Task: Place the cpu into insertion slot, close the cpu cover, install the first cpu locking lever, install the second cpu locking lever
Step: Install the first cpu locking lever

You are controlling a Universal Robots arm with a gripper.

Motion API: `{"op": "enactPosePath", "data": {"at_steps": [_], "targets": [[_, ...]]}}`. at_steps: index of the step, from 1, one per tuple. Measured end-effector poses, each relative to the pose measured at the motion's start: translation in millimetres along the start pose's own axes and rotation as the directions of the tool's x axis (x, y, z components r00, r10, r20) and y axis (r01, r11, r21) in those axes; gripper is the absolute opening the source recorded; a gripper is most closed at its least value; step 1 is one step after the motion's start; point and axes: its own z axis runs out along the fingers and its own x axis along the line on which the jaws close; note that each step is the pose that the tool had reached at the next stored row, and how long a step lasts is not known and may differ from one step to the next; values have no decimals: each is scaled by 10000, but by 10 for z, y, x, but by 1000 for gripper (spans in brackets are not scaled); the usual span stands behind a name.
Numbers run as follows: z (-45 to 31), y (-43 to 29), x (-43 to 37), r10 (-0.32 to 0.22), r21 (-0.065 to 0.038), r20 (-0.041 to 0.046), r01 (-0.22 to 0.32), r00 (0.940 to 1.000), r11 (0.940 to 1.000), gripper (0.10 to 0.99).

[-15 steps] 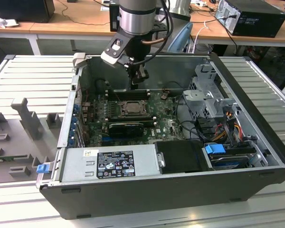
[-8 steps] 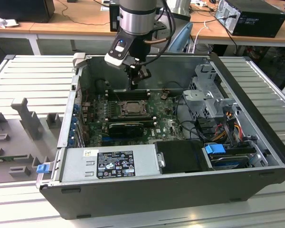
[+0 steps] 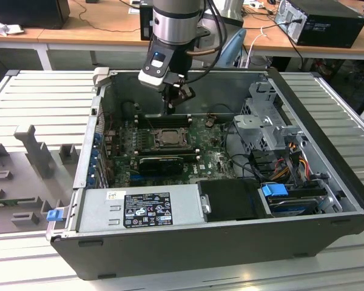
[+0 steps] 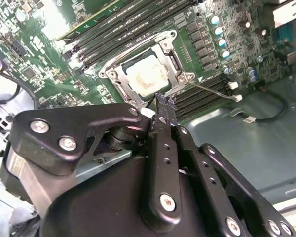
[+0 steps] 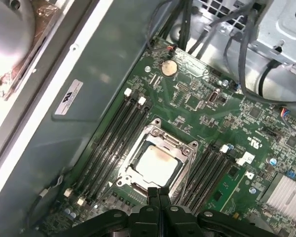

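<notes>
The cpu lies flat in the insertion slot on the green board, its pale metal top also showing in the second wrist view and the exterior view. The silvery cpu cover lies down around the chip; the slot's pin field is hidden beneath. A thin locking lever juts out from a socket corner across the memory slots. My gripper hangs just above the socket's edge, shut with nothing between its fingers. In the exterior view the gripper hovers behind the socket inside the case.
Long black memory slots flank the socket on both sides. The power supply, a drive cage with cables, and the case wall surround the board. A coin battery sits farther off.
</notes>
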Motion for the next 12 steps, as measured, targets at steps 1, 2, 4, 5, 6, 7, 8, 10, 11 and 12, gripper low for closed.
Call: {"op": "enactPosePath", "data": {"at_steps": [1, 2, 4, 5, 6, 7, 8, 10, 11, 12], "targets": [[0, 0, 0, -94, 5, -2, 94, 10000, 10000, 106], [0, 0, 0, -298, 17, -6, 298, 9996, 9996, 106], [0, 0, 0, -542, 30, -12, 542, 9985, 9985, 106], [0, 0, 0, -871, 49, -21, 871, 9962, 9962, 106], [0, 0, 0, -1154, 64, -28, 1154, 9933, 9933, 106], [0, 0, 0, -1436, 79, -36, 1436, 9896, 9896, 106], [0, 0, 0, -1614, 89, -41, 1614, 9869, 9868, 106], [0, 0, 0, -1926, 106, -51, 1927, 9813, 9812, 106], [0, 0, 0, -2004, 110, -54, 2005, 9797, 9796, 106], [0, 0, 0, -2130, 117, -58, 2131, 9770, 9770, 106]]}}
